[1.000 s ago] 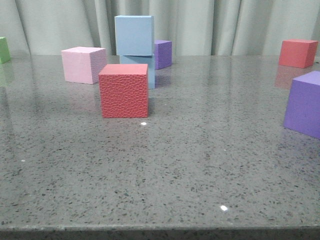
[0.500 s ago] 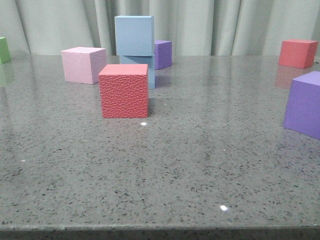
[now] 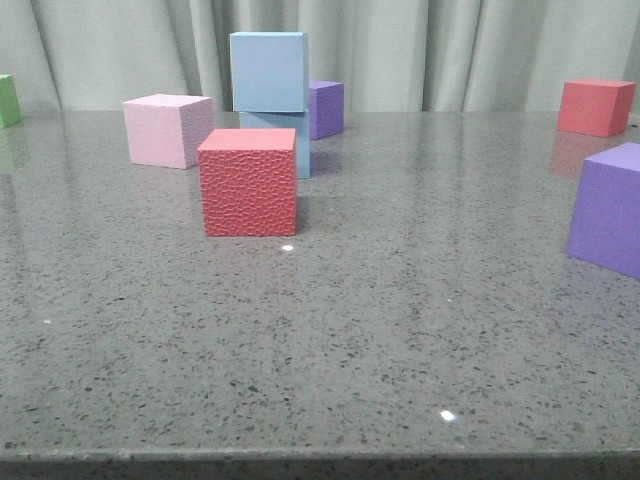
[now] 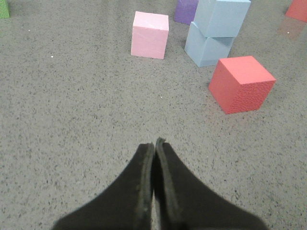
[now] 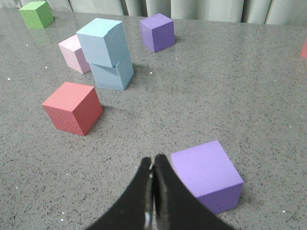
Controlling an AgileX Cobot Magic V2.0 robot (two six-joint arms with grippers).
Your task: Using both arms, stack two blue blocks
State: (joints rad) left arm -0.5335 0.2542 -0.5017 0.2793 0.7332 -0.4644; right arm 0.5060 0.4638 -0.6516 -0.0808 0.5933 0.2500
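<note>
Two pale blue blocks stand stacked at the back of the table. The upper blue block (image 3: 268, 71) sits on the lower blue block (image 3: 300, 143), which is partly hidden behind a red block (image 3: 248, 181). The stack also shows in the left wrist view, upper (image 4: 221, 17) on lower (image 4: 207, 46), and in the right wrist view, upper (image 5: 101, 41) on lower (image 5: 112, 73). My left gripper (image 4: 154, 144) is shut and empty, well short of the stack. My right gripper (image 5: 152, 161) is shut and empty, next to a purple block (image 5: 206, 174). Neither gripper shows in the front view.
A pink block (image 3: 166, 129) stands left of the stack and a small purple block (image 3: 326, 108) behind it. A green block (image 3: 8, 99) is at the far left, another red block (image 3: 595, 105) at the far right, and a large purple block (image 3: 609, 207) at the right edge.
</note>
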